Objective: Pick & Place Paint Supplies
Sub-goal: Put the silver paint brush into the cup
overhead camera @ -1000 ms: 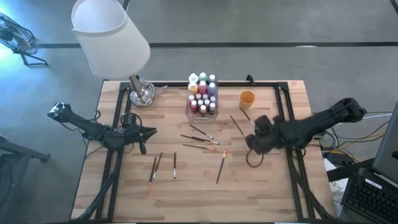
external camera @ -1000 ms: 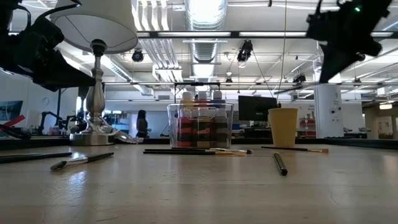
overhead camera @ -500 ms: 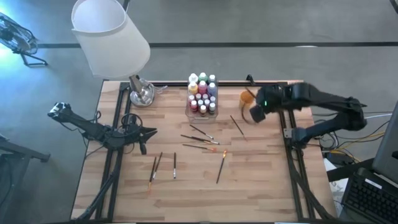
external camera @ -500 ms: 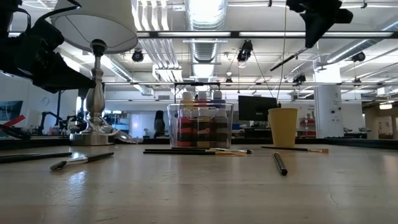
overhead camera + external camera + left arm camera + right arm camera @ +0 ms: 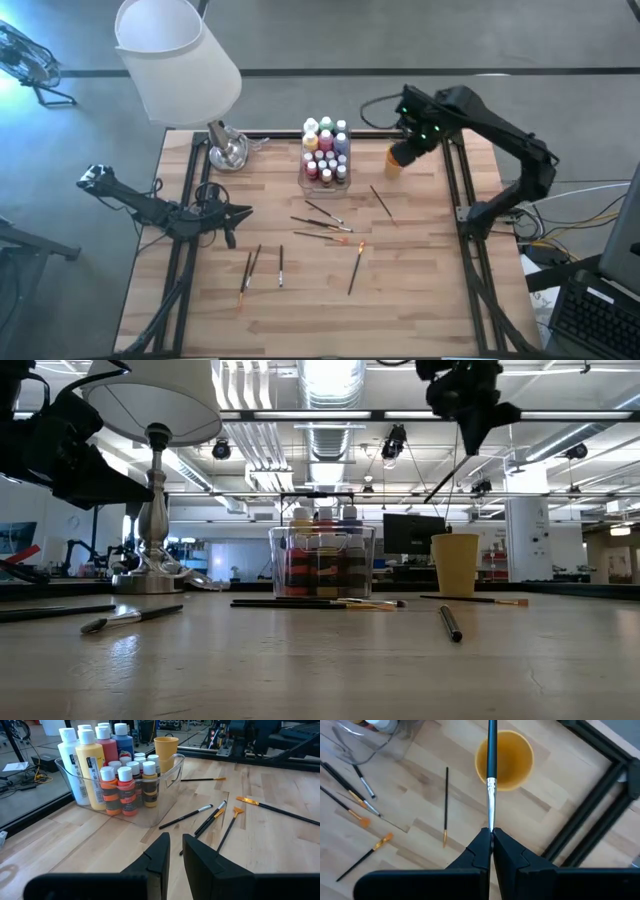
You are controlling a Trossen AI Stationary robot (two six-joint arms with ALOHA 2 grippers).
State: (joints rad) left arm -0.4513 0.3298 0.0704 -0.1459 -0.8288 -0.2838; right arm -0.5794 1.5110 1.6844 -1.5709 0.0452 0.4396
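A thin dark-handled paintbrush [image 5: 491, 775] is held pinched by the shut right fingers [image 5: 491, 838] directly above the small orange paper cup [image 5: 504, 760], so lowering and releasing appear due next.

Your right arm arches in from the right edge of the high view, elbow bent, its wrist reaching to the upper centre-right. The right gripper [image 5: 407, 152] points down, its fingers [image 5: 481, 851] pinched together on a paintbrush [image 5: 491, 780]. Your left arm lies low at centre-left, and the left gripper [image 5: 243, 210] has its fingers [image 5: 160, 856] slightly parted, holding nothing.
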